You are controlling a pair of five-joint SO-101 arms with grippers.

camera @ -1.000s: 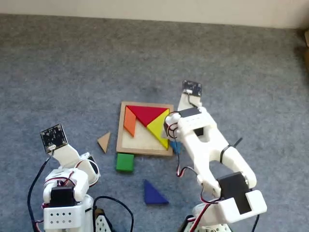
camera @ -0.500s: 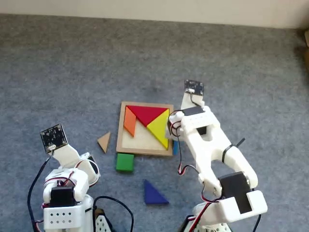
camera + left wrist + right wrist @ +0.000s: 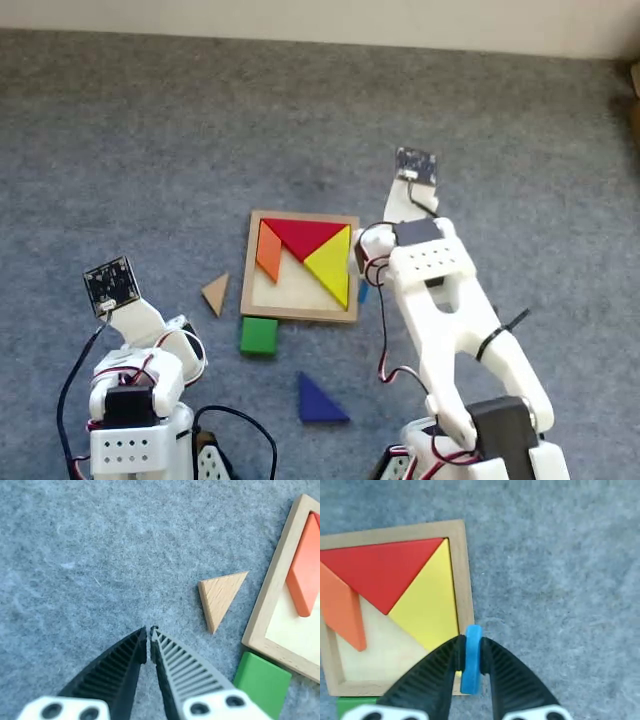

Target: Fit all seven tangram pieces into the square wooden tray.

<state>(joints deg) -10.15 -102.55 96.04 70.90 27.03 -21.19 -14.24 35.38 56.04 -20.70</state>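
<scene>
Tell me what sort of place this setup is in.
Probably an indoor robot practice bench. A grey carpet-like surface carries a white left arm and right arm at its near edge. A wooden tray of coloured tangram pieces lies before them, and a pale wall runs behind.

Tangram pcs: 7 total.

In the tray [image 3: 300, 316]: 3 pcs.
- 1 red triangle [image 3: 303, 235], far side
- 1 yellow triangle [image 3: 332, 268], right side
- 1 orange parallelogram [image 3: 268, 252], left side

Outside the tray: 4 pcs.
- 1 plain-wood triangle [image 3: 215, 294], left of tray
- 1 green square [image 3: 259, 335], just near of tray's near-left corner
- 1 dark blue triangle [image 3: 320, 400], nearer still
- 1 light blue pc [image 3: 471, 665], at tray's right edge

By shape: 4 triangles, 1 square, 1 parallelogram, and 1 unclear (the light blue one, seen edge-on).

Trays: 1, square, wooden.

Grippers: 2. The left gripper [image 3: 149, 630] has 0 pcs in it; the right gripper [image 3: 471, 640] has 1, the light blue.
</scene>
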